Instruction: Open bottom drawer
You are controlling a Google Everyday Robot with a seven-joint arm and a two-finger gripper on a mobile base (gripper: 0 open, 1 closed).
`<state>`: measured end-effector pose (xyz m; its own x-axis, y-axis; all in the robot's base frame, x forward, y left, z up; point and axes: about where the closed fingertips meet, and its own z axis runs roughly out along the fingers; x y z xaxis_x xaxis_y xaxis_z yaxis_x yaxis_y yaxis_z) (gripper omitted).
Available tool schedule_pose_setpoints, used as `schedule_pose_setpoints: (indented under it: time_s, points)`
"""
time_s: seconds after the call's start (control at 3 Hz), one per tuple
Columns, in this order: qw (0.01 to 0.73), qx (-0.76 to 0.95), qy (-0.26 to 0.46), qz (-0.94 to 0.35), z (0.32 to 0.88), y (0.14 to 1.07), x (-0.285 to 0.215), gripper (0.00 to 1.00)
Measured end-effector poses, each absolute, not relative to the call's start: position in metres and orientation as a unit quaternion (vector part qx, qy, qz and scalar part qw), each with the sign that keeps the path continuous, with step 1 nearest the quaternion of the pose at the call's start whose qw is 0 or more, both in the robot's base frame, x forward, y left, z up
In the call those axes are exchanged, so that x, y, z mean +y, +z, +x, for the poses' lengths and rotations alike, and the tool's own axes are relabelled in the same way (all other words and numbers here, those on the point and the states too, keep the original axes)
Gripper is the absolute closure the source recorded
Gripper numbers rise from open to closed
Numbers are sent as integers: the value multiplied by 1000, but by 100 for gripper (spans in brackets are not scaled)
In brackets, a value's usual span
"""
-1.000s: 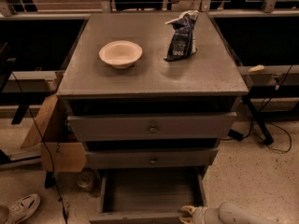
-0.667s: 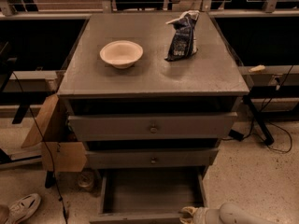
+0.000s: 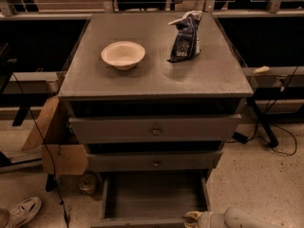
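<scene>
— So, where is the gripper (image 3: pixel 194 217) right now?

— Down at the lower edge of the view, right of centre, up against the front of the bottom drawer (image 3: pixel 152 194). Its pale arm (image 3: pixel 247 220) trails off to the right. Whether it is clamped on anything I cannot tell, and the drawer's knob is out of sight down there.

— And the drawer itself?

— Drawn well out from the cabinet (image 3: pixel 156 82), with its plain grey inside showing and nothing in it. The middle drawer (image 3: pixel 154 161) and the top drawer (image 3: pixel 154 128) sit further in above it, each with its round knob in plain view.

— What has changed over the last second?

— Almost nothing. The gripper sits where it sat a second ago, and the drawer is as far out as it was then. My reading is that the pull has run its course and the task is as good as done. What remains is to let go and back away without nudging the front inward.

— Anything around it to mind?

— A bowl (image 3: pixel 123 54) and a dark bag (image 3: pixel 185 41) stand on the cabinet top, well clear of the work. A cardboard box (image 3: pixel 59 148) is beside the cabinet's left flank.
</scene>
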<state>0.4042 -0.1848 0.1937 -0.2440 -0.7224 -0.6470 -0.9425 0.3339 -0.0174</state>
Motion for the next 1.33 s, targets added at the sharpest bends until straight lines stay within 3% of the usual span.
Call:
schedule_pose_setpoints:
  time_s: [1.33]
  points:
    - [323, 747, 162, -559, 381, 231, -188, 6]
